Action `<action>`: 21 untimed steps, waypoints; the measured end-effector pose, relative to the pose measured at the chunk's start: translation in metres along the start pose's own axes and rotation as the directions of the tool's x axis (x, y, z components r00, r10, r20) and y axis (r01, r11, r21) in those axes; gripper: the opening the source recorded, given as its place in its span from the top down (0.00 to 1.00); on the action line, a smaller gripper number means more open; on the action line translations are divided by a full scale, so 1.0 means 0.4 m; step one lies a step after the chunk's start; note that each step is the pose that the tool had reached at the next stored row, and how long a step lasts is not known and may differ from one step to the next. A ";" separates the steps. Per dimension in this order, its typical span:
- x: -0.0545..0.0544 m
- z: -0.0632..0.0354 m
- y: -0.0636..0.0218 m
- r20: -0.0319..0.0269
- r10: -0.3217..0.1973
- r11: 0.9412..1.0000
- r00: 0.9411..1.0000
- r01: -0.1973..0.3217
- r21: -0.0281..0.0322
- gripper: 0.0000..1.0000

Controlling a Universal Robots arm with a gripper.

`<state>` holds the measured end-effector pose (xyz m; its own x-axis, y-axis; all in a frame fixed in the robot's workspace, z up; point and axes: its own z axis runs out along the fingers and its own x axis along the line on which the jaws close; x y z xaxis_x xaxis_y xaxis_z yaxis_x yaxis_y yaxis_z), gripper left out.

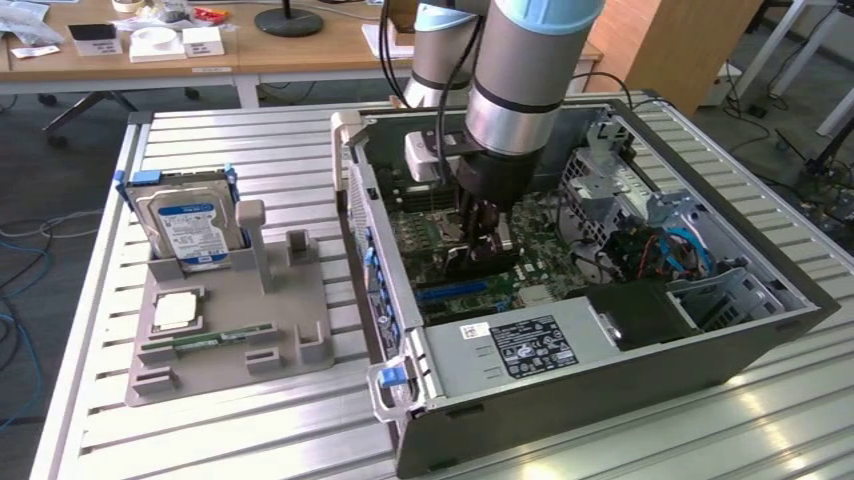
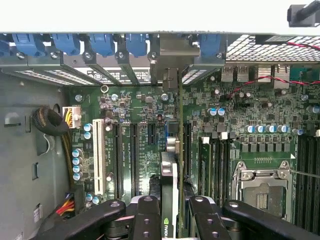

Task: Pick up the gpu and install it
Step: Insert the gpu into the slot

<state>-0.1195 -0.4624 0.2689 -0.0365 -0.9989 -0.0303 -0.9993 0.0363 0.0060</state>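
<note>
The gpu point(image 2: 171, 172) is seen edge-on in the wrist view, a thin card with a green board edge and a black cooler. It stands upright between my fingers point(image 2: 150, 215), over the black expansion slots of the motherboard point(image 2: 135, 107). My gripper point(image 2: 172, 220) is shut on it. The card's metal bracket end point(image 2: 170, 80) reaches toward the case's rear slot openings. In the exterior view my gripper point(image 1: 481, 235) reaches down into the open computer case point(image 1: 747, 335), with the gpu point(image 1: 478, 262) low over the board. Whether the card touches a slot I cannot tell.
A white slot point(image 2: 99, 157), the empty CPU socket point(image 2: 262, 187) and blue latches point(image 2: 102, 44) surround the card. The power supply point(image 1: 527, 350) and drive cage point(image 1: 727, 295) fill the case's near end. Beside the case, a grey fixture point(image 1: 287, 320) holds a hard drive point(image 1: 187, 225), a chip point(image 1: 176, 312) and a memory stick point(image 1: 214, 342).
</note>
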 end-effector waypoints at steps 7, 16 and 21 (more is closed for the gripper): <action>0.000 0.000 0.000 0.000 0.000 1.000 1.000 0.000 0.000 0.73; 0.000 0.000 0.000 0.000 0.000 1.000 1.000 0.000 0.000 0.73; 0.000 0.000 0.000 0.000 0.000 1.000 1.000 0.000 0.000 0.73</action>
<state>-0.1195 -0.4624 0.2689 -0.0366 -0.9989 -0.0302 -0.9993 0.0364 0.0060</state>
